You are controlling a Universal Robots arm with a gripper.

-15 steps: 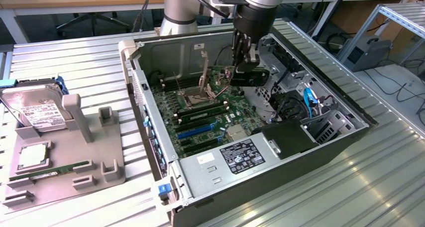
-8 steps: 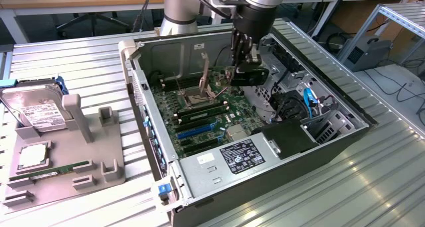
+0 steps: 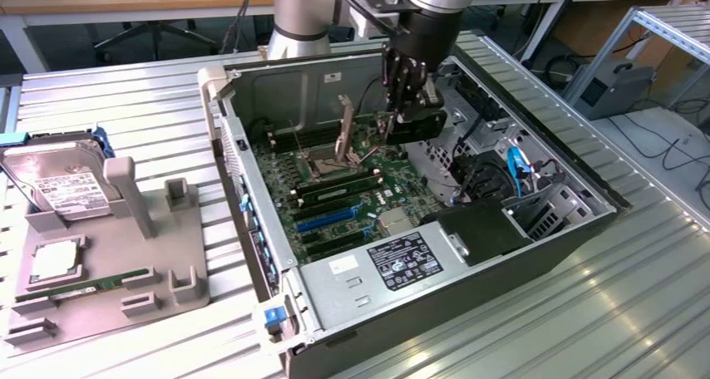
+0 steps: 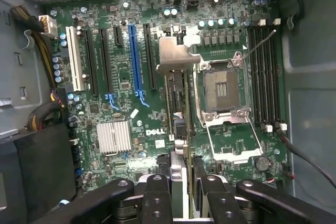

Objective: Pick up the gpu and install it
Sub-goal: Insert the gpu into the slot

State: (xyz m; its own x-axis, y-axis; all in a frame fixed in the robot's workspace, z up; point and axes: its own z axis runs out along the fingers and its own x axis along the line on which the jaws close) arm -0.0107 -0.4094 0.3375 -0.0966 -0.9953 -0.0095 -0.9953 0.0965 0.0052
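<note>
Your gripper [image 4: 182,184] is clamping gpu [image 4: 176,59] edge-on over motherboard [image 4: 121,77] in wrist view; exterior view is adding open case [image 3: 554,238] around them.

White "DELL" lettering on green motherboard [image 4: 157,121], just beside finned silver heatsink [image 4: 114,136]. Power supply label [image 3: 405,261] and hard drive label [image 3: 66,192]: print present, not legible.

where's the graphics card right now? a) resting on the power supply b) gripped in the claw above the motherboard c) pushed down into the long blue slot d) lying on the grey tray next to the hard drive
b: the claw is shut on the graphics card, which hangs edge-on above the motherboard, and the long blue slot is empty.
</note>
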